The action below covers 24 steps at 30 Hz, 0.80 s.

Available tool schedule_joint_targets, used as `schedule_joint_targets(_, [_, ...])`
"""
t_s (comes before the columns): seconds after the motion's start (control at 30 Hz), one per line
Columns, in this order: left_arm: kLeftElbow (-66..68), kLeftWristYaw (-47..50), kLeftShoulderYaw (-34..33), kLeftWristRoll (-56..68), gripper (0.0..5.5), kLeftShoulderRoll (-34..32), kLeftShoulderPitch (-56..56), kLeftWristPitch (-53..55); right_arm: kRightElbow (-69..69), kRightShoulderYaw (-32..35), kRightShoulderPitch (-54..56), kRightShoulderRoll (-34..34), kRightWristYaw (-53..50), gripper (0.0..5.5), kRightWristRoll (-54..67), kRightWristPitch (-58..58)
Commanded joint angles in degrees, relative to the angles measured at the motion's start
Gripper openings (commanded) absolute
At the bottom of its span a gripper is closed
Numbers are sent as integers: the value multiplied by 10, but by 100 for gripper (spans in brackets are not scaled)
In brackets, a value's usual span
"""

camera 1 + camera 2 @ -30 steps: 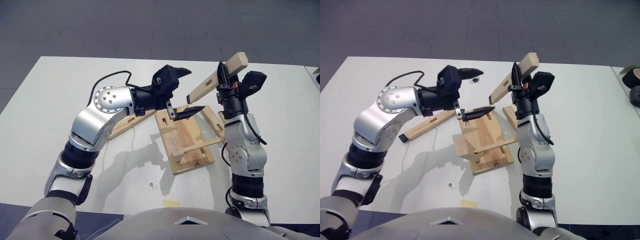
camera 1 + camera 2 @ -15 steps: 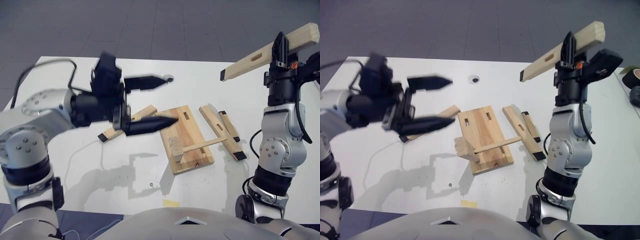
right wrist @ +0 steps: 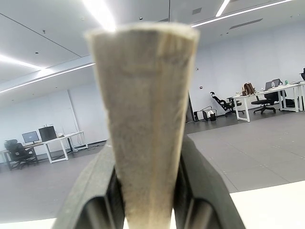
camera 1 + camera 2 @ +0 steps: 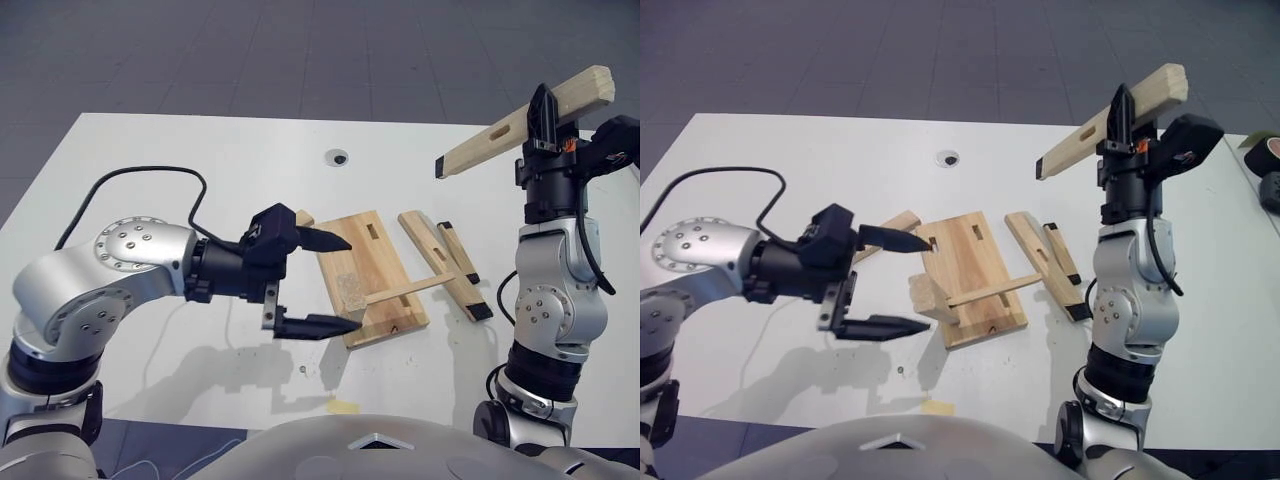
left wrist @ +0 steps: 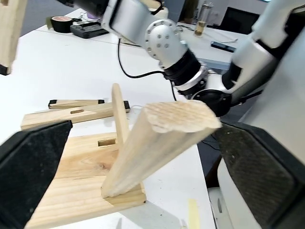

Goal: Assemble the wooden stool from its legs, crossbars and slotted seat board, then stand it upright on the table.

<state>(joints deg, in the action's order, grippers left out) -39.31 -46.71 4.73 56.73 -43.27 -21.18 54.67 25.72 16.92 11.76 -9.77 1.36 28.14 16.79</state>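
A white table [image 4: 150, 160] seen from the robot's head, with wooden stool parts near its middle. The slotted seat board [image 4: 380, 250] lies flat on the table. One short leg [image 4: 351, 296] stands in the board near its front left corner, tilted a little. A thin crossbar [image 4: 410, 288] runs from that leg to the right across the board. Just right of the board, two more legs lie flat on the table: a longer one [image 4: 418, 237] and a shorter one [image 4: 452, 245] beside it, both with dark ends. Another leg [image 4: 898, 222] lies on the table left of the board, partly hidden behind the left arm. The left gripper [image 4: 325, 284] hangs well above the table at the board's left edge, its claw spread wide and holding nothing. One finger lies over the board's far left corner and the other near its front left corner. From the left wrist, the standing leg sits ahead between the two dark pads [image 5: 28, 167]. The right gripper [image 4: 543, 105] is raised high at the right side of the table, its claw clamped on a long leg [image 4: 485, 140]. That leg is held in the air, slanting down towards the left. A black cable [image 4: 150, 175] loops over the table behind the left arm.
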Motion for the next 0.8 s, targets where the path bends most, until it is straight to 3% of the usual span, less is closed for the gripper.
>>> schedule_joint_targets(0.03, [37, 9, 32, -41, 481, 25, -32, -16, -5, 5, 0, -9, 3, 102, -4, 2])
schedule_joint_targets(0.27, [100, 18, 87, -186, 349, 35, -26, -103, -1, 0, -5, -8, 3, 102, -11, 1])
schedule_joint_targets(0.5, [105, 45, 92, -230, 228, 85, 15, -145, -3, -9, -13, -32, 28, 102, -26, 5])
schedule_joint_targets(0.8, [28, 89, 106, -272, 219, 90, 84, -159, 14, -3, -43, -95, 102, 102, 9, 59])
